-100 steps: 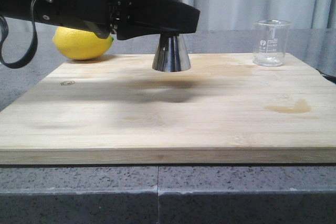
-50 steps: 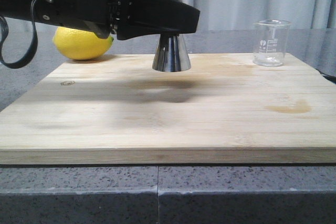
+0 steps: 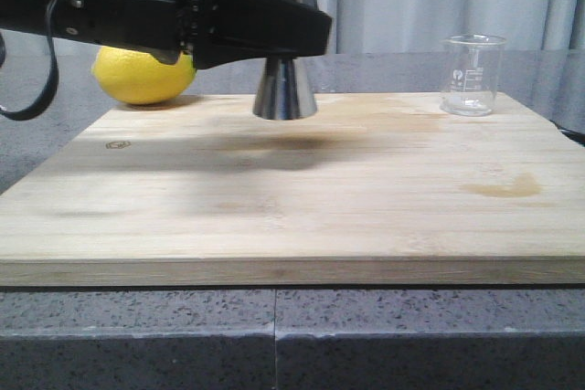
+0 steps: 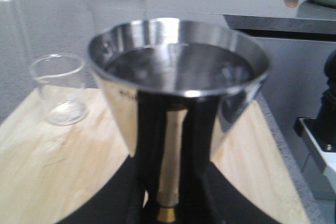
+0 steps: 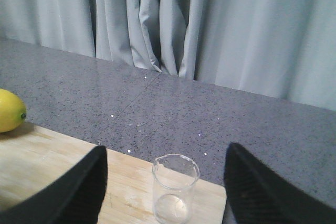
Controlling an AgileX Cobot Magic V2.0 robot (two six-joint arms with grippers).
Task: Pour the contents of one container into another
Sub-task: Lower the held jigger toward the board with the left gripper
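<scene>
My left gripper (image 3: 294, 38) is shut on the waist of the steel jigger (image 3: 285, 90) and holds it upright just above the wooden board (image 3: 274, 198), its shadow below it. In the left wrist view the jigger (image 4: 178, 77) fills the middle, its gold band low between the black fingers (image 4: 118, 200); the inside looks dark and I cannot tell what is in it. The clear beaker (image 3: 473, 75) stands at the board's far right corner and looks empty. My right gripper (image 5: 167, 182) is open, with the beaker (image 5: 175, 190) ahead of its fingers (image 5: 79, 187), apart from both.
A yellow lemon (image 3: 142, 75) lies on the board's far left corner, also seen as the lemon (image 5: 9, 109) in the right wrist view. A brownish stain (image 3: 507, 189) marks the board at the right. Curtains hang behind the counter.
My left gripper has carried the jigger a little to the left. The beaker and the lemon have stayed where they were.
</scene>
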